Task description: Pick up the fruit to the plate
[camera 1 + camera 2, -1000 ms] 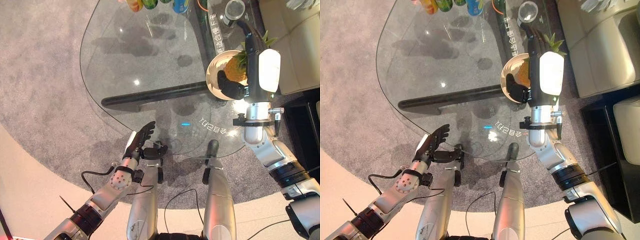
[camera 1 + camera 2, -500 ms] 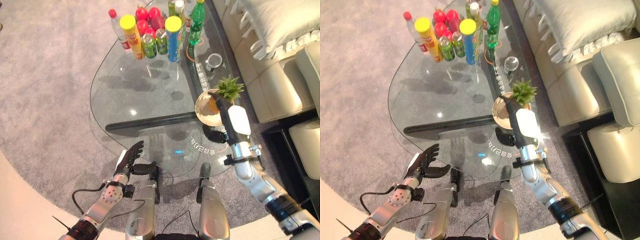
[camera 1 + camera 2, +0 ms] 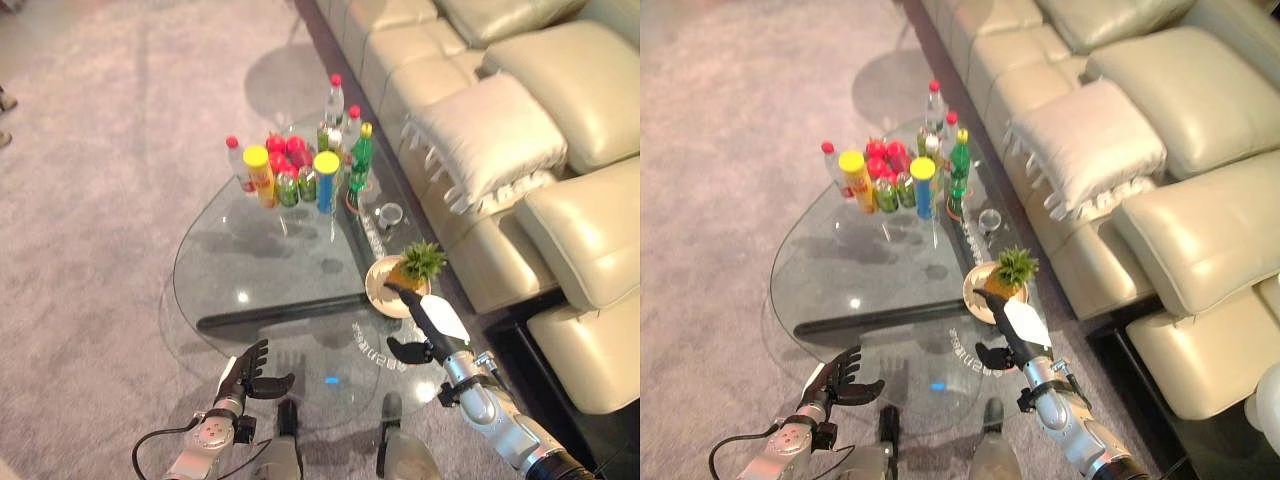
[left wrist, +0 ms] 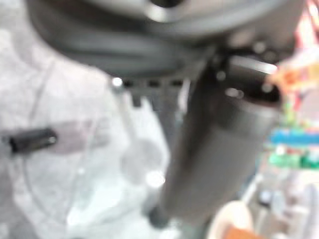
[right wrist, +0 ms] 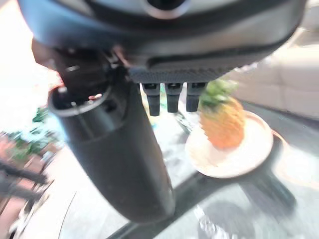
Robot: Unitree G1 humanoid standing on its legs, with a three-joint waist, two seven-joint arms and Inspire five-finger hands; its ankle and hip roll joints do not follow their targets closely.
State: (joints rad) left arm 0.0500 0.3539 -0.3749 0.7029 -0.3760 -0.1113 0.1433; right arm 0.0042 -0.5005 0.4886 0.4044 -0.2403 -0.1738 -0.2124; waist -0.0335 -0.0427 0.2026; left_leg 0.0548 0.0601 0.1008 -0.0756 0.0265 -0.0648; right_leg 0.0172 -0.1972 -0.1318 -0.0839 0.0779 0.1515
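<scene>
Right hand (image 3: 428, 325): fingers straight and relaxed, thumb out to the side, holding nothing, hanging just on the robot's side of the plate (image 3: 377, 290). Straight beyond the fingertips in the right wrist view: the pineapple (image 5: 222, 119), standing upright on that plate, leafy crown up, long axis vertical. Apart from the hand, not touching. Fruit judged already delivered, so little left to do here but draw the arm clear.

Left hand (image 3: 243, 368): fingers spread and loose, empty, well apart from the plate, at the near rim of the glass table (image 3: 250, 260) on its far-left side. Right hand far the nearer of the 2.

Beyond the plate, away from the robot: a small glass cup (image 3: 390, 214), then a cluster of bottles and cans (image 3: 305, 170) with red fruit (image 3: 285, 147) among them. Should more fruit be wanted, reach would run from the plate outward past the cup, across the whole table.

Beside the plate, off the table: a cream sofa (image 3: 500, 120) with a fringed cushion.
</scene>
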